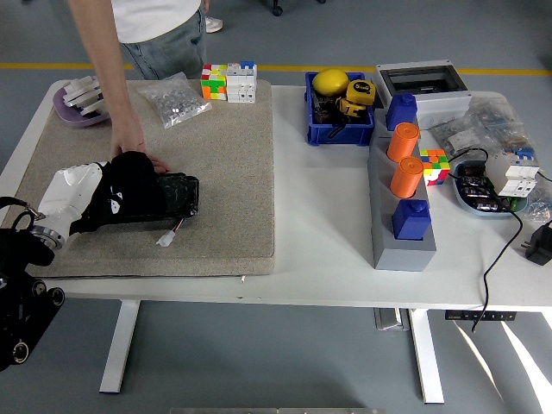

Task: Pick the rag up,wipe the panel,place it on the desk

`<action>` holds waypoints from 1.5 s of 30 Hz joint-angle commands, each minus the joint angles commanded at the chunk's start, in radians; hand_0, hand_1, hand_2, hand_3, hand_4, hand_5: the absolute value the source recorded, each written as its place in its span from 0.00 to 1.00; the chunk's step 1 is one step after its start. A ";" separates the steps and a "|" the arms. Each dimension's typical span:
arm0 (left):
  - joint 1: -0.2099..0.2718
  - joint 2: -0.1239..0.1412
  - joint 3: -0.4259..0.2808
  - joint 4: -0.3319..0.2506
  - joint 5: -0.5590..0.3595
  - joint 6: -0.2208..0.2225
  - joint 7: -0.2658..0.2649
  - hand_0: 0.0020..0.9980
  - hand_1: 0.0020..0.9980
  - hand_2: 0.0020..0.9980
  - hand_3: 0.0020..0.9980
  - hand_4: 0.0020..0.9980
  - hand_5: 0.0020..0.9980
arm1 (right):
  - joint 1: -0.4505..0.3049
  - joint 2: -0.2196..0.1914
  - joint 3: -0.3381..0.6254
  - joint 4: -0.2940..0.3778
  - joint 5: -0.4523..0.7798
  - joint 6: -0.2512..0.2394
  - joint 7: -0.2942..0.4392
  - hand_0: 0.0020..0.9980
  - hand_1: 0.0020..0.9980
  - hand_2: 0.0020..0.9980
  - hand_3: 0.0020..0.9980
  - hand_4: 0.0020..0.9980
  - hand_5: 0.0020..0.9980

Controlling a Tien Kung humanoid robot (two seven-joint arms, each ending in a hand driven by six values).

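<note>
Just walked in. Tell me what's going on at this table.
The left robot hand presses a black rag onto a black panel lying on the beige mat, apparently wiping it. A person standing at the far side steadies the panel with one hand at its far edge. The right arm is out of view. The rag is not yet back on the desk, so the wiping step looks under way.
</note>
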 joint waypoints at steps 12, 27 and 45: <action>0.027 0.001 -0.097 0.020 0.026 0.003 -0.004 0.26 0.16 0.57 0.37 0.00 0.00 | -0.001 0.003 0.005 0.000 0.000 0.002 0.004 0.76 0.64 0.69 0.60 1.00 0.54; 0.041 0.013 -0.214 0.065 0.039 0.012 -0.019 0.26 0.16 0.57 0.37 0.00 0.00 | 0.000 0.006 0.009 0.000 -0.002 0.004 0.006 0.76 0.64 0.69 0.60 1.00 0.54; -0.006 0.024 -0.278 0.261 -0.030 0.042 -0.134 0.30 0.31 0.58 0.40 0.00 0.00 | 0.001 0.001 -0.003 0.000 -0.005 -0.001 -0.002 0.76 0.64 0.69 0.60 1.00 0.54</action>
